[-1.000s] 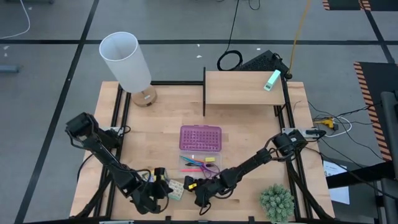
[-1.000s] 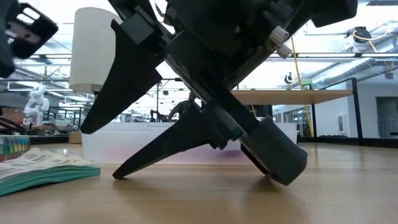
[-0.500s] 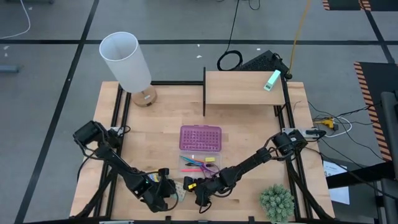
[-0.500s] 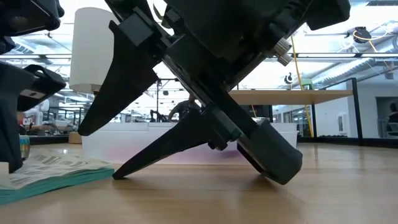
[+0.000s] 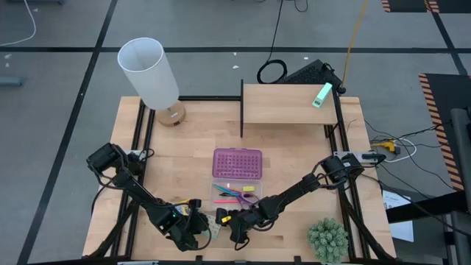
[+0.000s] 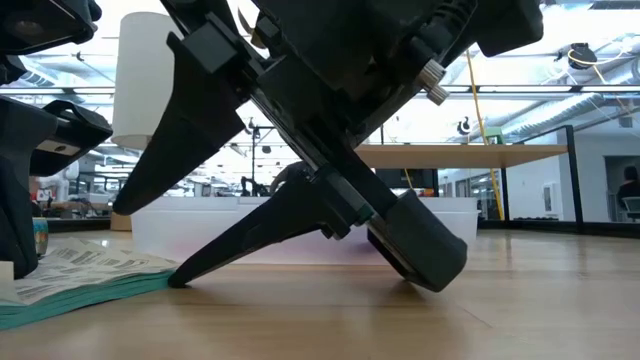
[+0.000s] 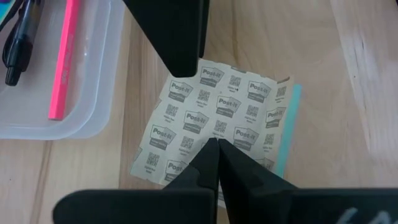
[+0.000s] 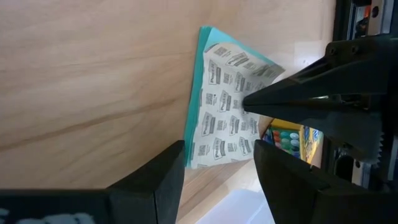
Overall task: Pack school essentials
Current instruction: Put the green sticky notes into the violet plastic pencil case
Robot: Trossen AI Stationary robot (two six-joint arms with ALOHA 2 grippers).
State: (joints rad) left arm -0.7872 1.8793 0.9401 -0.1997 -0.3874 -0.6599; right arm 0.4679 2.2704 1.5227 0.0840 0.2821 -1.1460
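Note:
The pale patterned pack [image 7: 217, 118] with a teal edge lies flat on the wood near the table's front edge [image 5: 210, 228], between my two grippers. My left gripper [image 7: 217, 146] is shut, its tip on the pack. My right gripper [image 6: 150, 240] stands open just right of the pack, its lower finger [image 6: 230, 245] slanting down to the table at the pack's edge. The crayon box [image 8: 286, 138] lies behind the left gripper. A pink pen [image 7: 65, 56] and a dark pen [image 7: 15, 50] lie in the clear case [image 5: 237, 193]. My left gripper rests the joined tips of its shut fingers [image 8: 247, 102] on the pack's printed top face [image 7: 214, 127], coming from the table's left at a slant downward. The pack lies flat on the table. My right gripper's lower fingertip [image 6: 178, 279] meets the table at the pack's teal edge; I cannot tell whether it touches the pack.
The purple studded lid [image 5: 237, 163] lies behind the clear case. A white lamp [image 5: 151, 73] stands at the far left, a wooden shelf [image 5: 287, 103] with a mint-green block [image 5: 321, 94] at the far right, and a small green plant [image 5: 327, 237] at the near right corner.
My left gripper has come down onto the pack, where it now stands. My right gripper has kept its place beside the pack, open throughout.

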